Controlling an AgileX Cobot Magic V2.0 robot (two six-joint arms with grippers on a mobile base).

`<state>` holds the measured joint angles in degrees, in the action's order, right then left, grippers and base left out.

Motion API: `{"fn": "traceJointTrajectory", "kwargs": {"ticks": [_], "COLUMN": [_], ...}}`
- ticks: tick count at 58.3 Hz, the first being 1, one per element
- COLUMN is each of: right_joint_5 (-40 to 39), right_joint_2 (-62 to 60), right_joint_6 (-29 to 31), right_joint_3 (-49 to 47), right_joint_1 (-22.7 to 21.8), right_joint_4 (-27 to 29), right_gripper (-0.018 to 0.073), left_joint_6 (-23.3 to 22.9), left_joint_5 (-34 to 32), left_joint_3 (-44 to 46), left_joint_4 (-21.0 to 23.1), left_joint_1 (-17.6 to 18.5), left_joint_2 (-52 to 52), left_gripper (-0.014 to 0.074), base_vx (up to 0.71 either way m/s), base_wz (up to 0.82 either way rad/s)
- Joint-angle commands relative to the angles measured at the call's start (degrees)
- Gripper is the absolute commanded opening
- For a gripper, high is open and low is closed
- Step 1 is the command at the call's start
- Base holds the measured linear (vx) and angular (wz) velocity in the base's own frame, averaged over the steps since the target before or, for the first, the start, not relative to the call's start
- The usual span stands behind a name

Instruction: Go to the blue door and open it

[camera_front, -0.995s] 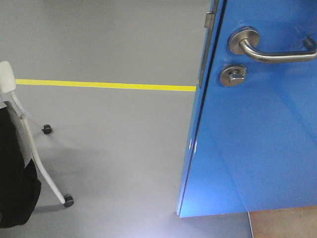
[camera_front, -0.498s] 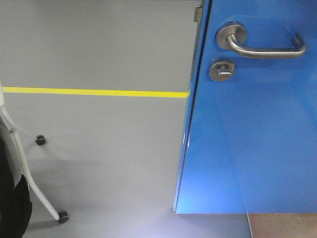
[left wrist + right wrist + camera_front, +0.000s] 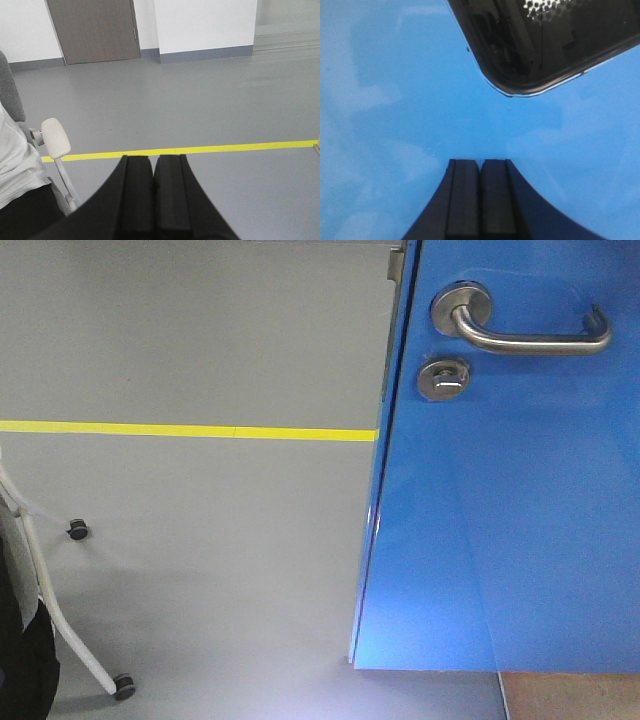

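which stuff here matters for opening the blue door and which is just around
For the job:
- blue door
- lever handle
- thumb-turn lock
- right hand, shut, facing the door panel

Just around:
- yellow floor tape
- wheeled chair
- grey-brown door
- left hand, shut

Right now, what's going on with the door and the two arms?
The robot is parked right at the blue door, whose free edge stands clear of the grey floor beside it. Nothing is on the lever handle or the thumb-turn lock below it. The right tool is shut and faces the door's blue panel close up, below a dark glass pane; whether it touches cannot be told. The left tool is shut too, aimed at open floor and the yellow tape line.
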<state>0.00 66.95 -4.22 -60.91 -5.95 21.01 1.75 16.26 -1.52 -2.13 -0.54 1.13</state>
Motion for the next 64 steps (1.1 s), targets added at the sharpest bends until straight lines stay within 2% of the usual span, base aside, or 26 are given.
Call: {"fn": "traceJointTrajectory", "kwargs": {"ticks": [1,16,23,27,43,48,64], "right_joint_5": [-4.84,-4.85,-4.74,-4.74,-4.00,-4.00,-4.00], "right_joint_2": [-1.16,-1.16,-4.52,-8.34,-28.14,-35.00,-51.16], "right_joint_6": [0.43,0.43,0.43,0.43,0.43,0.43,0.43], "right_joint_3": [-2.01,-1.45,1.70,5.11,21.74,25.96,42.67], "right_joint_1": [0.06,0.06,0.06,0.06,0.06,0.06,0.06], "right_joint_4": [-0.52,-0.52,-0.89,-2.51,-16.48,-19.31,-19.77], "right_gripper": [0.0002,0.0002,0.0002,0.0002,0.0002,0.0002,0.0002], "left_joint_6": [-0.14,-0.14,-0.14,-0.14,-0.14,-0.14,-0.14], "left_joint_5": [-4.94,-4.94,-4.94,-4.94,-4.94,-4.94,-4.94], "left_joint_3": [-0.26,-0.26,-0.26,-0.26,-0.26,-0.26,-0.26], "left_joint_4": [0.45,0.45,0.45,0.45,0.45,0.45,0.45], "left_joint_1": [-0.19,-0.19,-0.19,-0.19,-0.19,-0.19,-0.19], "left_joint_2": [0.30,0.30,0.30,0.30,0.30,0.30,0.30], "left_gripper": [0.0070,0.0070,0.0070,0.0070,0.0070,0.0070,0.0070], "base_vx": [0.01,0.00,0.00,0.00,0.00,0.00,0.00], "base_wz": [-0.01,0.00,0.00,0.00,0.00,0.00,0.00]}}
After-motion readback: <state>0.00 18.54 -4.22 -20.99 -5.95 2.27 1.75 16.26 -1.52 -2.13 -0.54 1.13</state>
